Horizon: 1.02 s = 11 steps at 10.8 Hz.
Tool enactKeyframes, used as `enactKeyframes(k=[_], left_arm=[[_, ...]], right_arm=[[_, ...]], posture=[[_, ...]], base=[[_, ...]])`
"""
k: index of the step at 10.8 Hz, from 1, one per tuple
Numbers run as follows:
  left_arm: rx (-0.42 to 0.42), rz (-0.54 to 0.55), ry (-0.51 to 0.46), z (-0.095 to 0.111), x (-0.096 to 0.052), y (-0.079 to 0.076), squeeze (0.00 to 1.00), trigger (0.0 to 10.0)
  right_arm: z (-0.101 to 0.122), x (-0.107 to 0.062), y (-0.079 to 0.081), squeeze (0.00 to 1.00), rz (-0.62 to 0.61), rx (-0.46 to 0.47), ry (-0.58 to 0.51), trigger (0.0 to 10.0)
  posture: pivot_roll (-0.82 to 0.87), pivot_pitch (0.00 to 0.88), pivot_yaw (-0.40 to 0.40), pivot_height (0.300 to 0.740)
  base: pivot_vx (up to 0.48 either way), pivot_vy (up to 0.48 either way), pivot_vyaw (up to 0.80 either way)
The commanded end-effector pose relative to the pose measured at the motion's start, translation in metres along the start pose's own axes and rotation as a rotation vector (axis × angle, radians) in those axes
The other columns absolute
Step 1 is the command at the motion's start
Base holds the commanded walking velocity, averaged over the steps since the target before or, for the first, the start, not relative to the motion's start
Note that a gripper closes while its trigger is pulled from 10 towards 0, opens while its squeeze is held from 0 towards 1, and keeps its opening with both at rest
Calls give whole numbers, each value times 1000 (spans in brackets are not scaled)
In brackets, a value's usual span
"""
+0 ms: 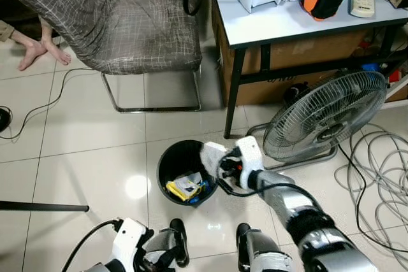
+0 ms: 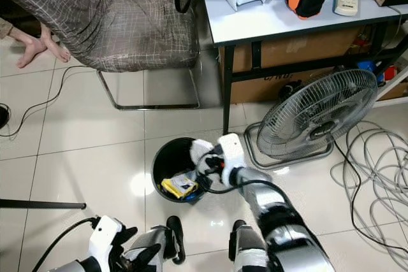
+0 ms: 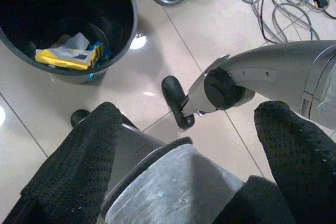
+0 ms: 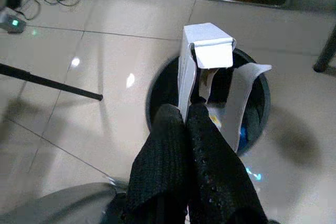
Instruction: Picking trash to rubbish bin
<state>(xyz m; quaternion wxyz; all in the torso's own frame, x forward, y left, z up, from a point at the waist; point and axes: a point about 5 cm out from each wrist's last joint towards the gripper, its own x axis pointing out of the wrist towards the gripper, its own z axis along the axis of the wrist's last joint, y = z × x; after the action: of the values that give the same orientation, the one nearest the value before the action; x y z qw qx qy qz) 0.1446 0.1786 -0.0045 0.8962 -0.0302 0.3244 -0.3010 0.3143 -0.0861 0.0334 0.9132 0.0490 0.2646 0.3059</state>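
A black rubbish bin (image 1: pixel 160 169) stands on the tiled floor, with a yellow wrapper (image 1: pixel 181 188) and other scraps inside. My right gripper (image 1: pixel 223 169) hovers over the bin's right rim, shut on a white carton (image 4: pixel 203 51) whose torn flap hangs down. The carton (image 1: pixel 212 155) is upright above the bin's opening. My left gripper (image 1: pixel 156 256) hangs low near my feet, its fingers (image 3: pixel 79 166) spread apart with nothing between them. The bin (image 3: pixel 105 61) lies a little ahead of it.
A standing fan (image 1: pixel 325 119) sits just right of the bin, with loose cables (image 1: pixel 382 170) beyond it. Behind the bin are a table leg (image 1: pixel 233 93) and a grey chair (image 1: pixel 140 30). A person's feet (image 1: pixel 38 49) rest at far left. A black leg stands on the floor to the left.
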Motion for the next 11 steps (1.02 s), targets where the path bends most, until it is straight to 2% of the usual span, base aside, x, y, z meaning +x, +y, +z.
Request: enactKeyframes(k=[1, 6, 9, 11], left_arm=[[-20, -6, 39, -9, -4, -2, 0, 10000], [-21, 11, 40, -10, -8, -6, 0, 10000], [-28, 19, 48, -14, -5, -4, 0, 10000], [-26, 26, 53, -16, -3, -1, 0, 10000]], right_arm=[[-5, 3, 7, 0, 37, 13, 10, 10000], [-10, 17, 33, 0, 180, 9, 70, 10000], [-21, 17, 36, 0, 197, 19, 119, 10000], [-38, 12, 33, 0, 191, 35, 163, 10000]], posture=[[-16, 320, 76, 740], [11, 340, 71, 740], [12, 347, 69, 740], [11, 348, 71, 740]], base=[[0, 0, 0], [0, 0, 0], [0, 0, 0], [0, 0, 0]])
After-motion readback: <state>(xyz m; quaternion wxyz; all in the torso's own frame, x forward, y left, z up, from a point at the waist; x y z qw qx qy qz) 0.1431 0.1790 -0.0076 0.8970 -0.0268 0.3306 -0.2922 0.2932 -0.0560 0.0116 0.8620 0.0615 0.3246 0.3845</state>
